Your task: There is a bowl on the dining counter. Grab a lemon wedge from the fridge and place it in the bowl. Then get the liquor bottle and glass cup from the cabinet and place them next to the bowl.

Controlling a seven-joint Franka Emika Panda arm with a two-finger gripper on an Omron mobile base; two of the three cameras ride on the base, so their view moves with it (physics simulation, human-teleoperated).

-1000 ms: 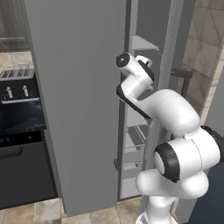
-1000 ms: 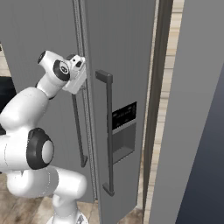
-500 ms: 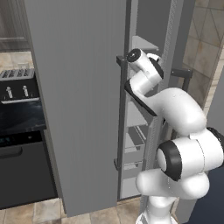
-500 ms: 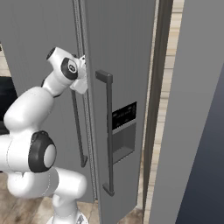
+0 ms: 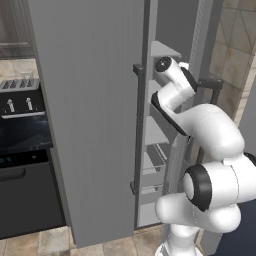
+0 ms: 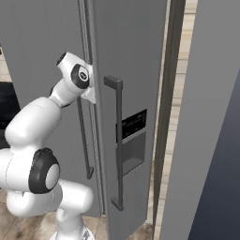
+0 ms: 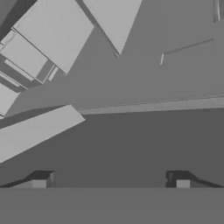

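Gripper [image 7: 111, 181] fingers [image 7: 41, 180] spread wide, nothing between them, low in the hand frame. Beyond them: flat matte grey fridge [image 5: 95, 100] interior, pale flat rectangular shelves [image 7: 54, 30] angled across the upper left. Left base frame: glossy white arm reaches into the gap at centre right, beside the closed smooth grey door; long dark bar handle [image 5: 138, 125] on its edge. Right base frame: second door at centre, dark dispenser panel [image 6: 133, 126]. Lemon wedge: cannot tell where.
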